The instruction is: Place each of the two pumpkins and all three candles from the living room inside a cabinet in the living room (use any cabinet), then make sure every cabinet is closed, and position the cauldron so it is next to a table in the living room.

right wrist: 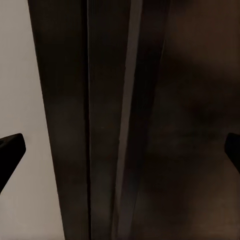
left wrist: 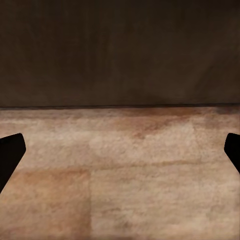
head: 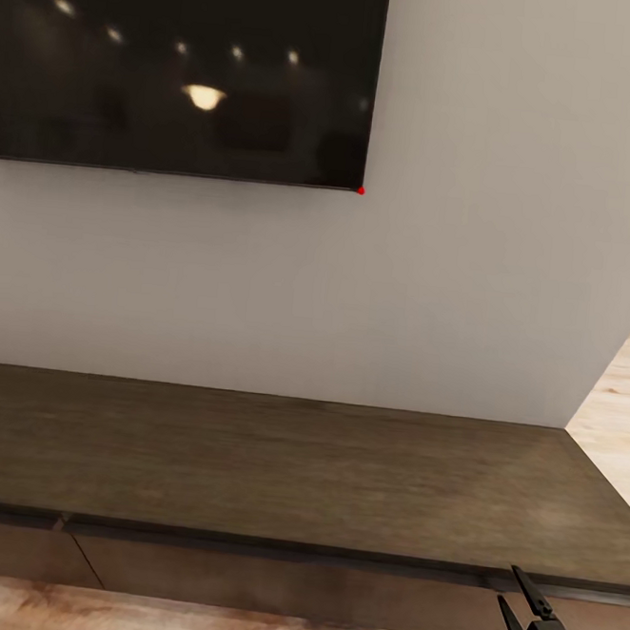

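The long dark-brown cabinet [head: 273, 464] stretches across the head view below a grey wall, its top bare and its drawer fronts [head: 235, 575] flush. My right gripper [head: 509, 588] is open in front of the cabinet's right end, close to the upper front edge. In the right wrist view the open gripper [right wrist: 120, 155] faces that dark cabinet edge [right wrist: 150, 125] from close up. My left gripper [left wrist: 120, 155] is open over the wooden floor, facing the cabinet's dark front [left wrist: 120, 50]. The pumpkins, candles, cauldron and table are out of view.
A large black TV screen [head: 184, 65] hangs on the wall [head: 453, 270] above the cabinet. The wall ends at a corner on the right, with pale wood floor [head: 621, 418] beyond. Reddish-brown floor [left wrist: 120, 175] lies in front of the cabinet.
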You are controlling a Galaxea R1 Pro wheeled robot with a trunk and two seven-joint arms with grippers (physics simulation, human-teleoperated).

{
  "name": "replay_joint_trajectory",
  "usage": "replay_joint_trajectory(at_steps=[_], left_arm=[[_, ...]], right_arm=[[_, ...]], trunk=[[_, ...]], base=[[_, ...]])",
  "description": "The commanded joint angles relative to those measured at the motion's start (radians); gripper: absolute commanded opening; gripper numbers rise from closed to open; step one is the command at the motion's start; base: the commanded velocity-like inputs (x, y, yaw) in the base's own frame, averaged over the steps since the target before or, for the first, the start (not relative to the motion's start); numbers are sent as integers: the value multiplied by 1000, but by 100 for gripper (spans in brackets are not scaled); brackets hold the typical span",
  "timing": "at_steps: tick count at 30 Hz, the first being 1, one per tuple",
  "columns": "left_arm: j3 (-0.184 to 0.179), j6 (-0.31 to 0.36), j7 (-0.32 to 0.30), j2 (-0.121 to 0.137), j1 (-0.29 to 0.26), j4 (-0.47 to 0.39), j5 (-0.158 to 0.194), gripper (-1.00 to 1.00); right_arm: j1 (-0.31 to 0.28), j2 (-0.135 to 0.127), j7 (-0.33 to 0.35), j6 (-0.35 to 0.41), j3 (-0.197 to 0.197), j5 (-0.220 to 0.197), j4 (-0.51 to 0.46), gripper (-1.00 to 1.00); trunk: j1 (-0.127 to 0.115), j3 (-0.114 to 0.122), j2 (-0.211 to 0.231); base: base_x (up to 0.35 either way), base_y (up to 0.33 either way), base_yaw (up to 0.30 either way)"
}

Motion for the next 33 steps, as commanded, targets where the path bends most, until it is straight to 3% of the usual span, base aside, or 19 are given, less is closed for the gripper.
replay_joint_trajectory(at_steps=[1, 33], left_arm=[[0, -2, -3, 0, 0, 0, 3, 100], [0, -2, -2, 0, 0, 1, 1, 100]], right_arm=[[0, 0, 2, 10, 5, -10, 1, 100], [0, 0, 1, 5, 8, -10, 1, 100]], trunk=[[0, -1, 0], [0, -1, 0]], base=[[0, 0, 0], [-12, 0, 0]])
